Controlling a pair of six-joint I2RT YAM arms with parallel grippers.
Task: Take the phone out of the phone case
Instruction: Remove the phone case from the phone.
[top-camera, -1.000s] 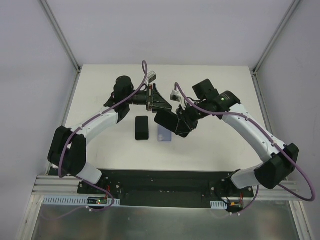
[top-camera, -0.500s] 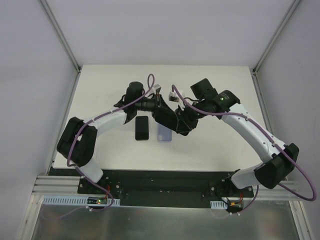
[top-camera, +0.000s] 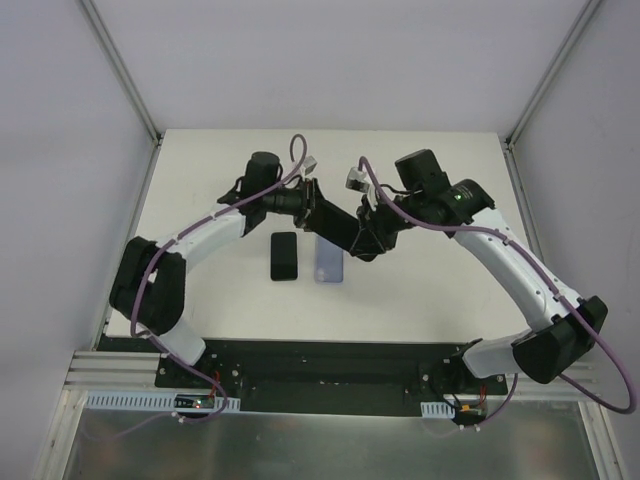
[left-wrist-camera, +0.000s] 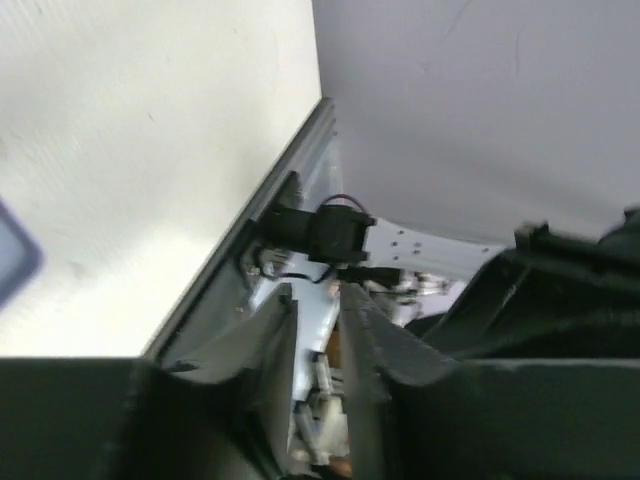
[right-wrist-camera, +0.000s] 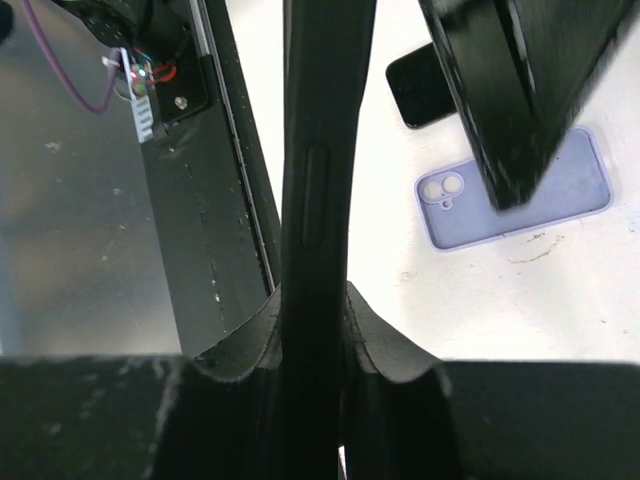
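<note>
right gripper (right-wrist-camera: 312, 308) clamps black slab (right-wrist-camera: 318, 150) edge-on; lavender phone case (right-wrist-camera: 540, 200) flat on table (right-wrist-camera: 470, 300); black phone (right-wrist-camera: 415, 92) near it

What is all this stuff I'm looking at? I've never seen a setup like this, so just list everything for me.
table: one, white, under everything.
lavender phone case: one, empty, lying open side up at the table's centre, camera holes showing.
black slab: one, flat on the table just left of the lavender phone case; phone or case, cannot tell.
held black slab: one, edge-on, above the table.
purple cables: two, one along each arm.
arms: two, white and black, reaching in from the near edge.
left hand: one, black, fingers nearly together, nothing between them.
right hand: one, black, clamped on the held black slab.
</note>
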